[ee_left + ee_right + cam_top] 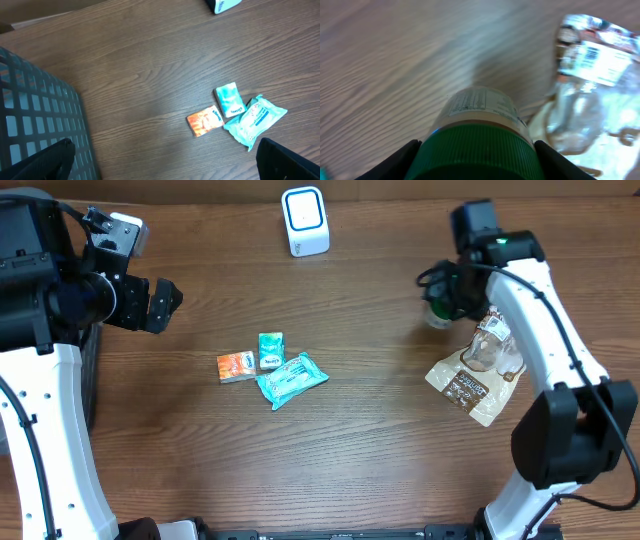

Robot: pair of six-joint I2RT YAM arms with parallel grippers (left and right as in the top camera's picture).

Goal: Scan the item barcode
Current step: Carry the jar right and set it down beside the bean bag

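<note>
Green ribbed cap (476, 150) fills the bottom of the right wrist view. It tops a bottle (479, 107) clamped between the two dark fingers (402, 160) of the right gripper (476, 159). The bottle's white label carries fine print, too blurred to read. At the upper right of that view lies a clear bag (592, 65) with a white printed label, also unreadable.

Only the overhead view places all this. Bottle and gripper are at the upper right of the wooden table (400, 450), with the bag just below them. A white scanner (305, 220) with a blue-ringed face stands at top centre, well apart.

The left gripper (165, 300), at upper left, has its jaws wide apart and empty. Its wrist view adds a grey mesh basket (35, 115) at left. The same view shows an orange packet (204, 121), a small teal packet (230, 100) and a teal wipes pack (256, 120) clustered together, their writing too small to read.
</note>
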